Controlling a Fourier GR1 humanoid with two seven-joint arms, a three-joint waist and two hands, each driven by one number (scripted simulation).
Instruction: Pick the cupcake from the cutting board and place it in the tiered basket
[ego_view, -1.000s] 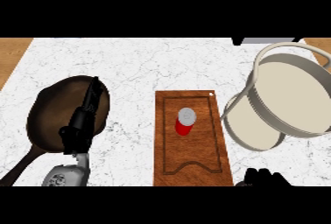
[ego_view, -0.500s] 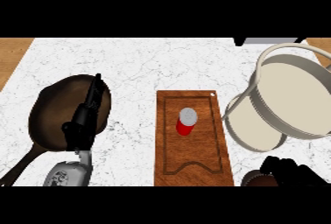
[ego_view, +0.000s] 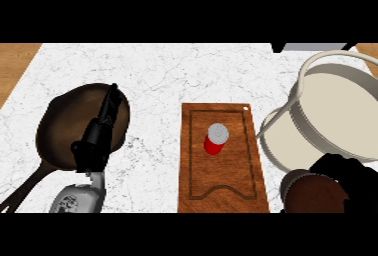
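One red can (ego_view: 214, 140) on a grooved wooden cutting board (ego_view: 221, 195).
Left hand (ego_view: 98, 131) straight-fingered over a dark pan (ego_view: 66, 125); right hand (ego_view: 347, 172), grasp unclear, beside the cream tiered basket (ego_view: 336, 105).

Worktop (ego_view: 170, 70) is showing white marble with grey veining, tan wood strip at its left edge. Cutting board (ego_view: 224, 185) is showing reddish-brown wood grain. Cupcake (ego_view: 215, 139): dark greyish wrapper, brown top. Tiered basket (ego_view: 339, 107) is cream. Pan (ego_view: 74, 130) is dark brown. Left robot hand (ego_view: 100, 131) is black.
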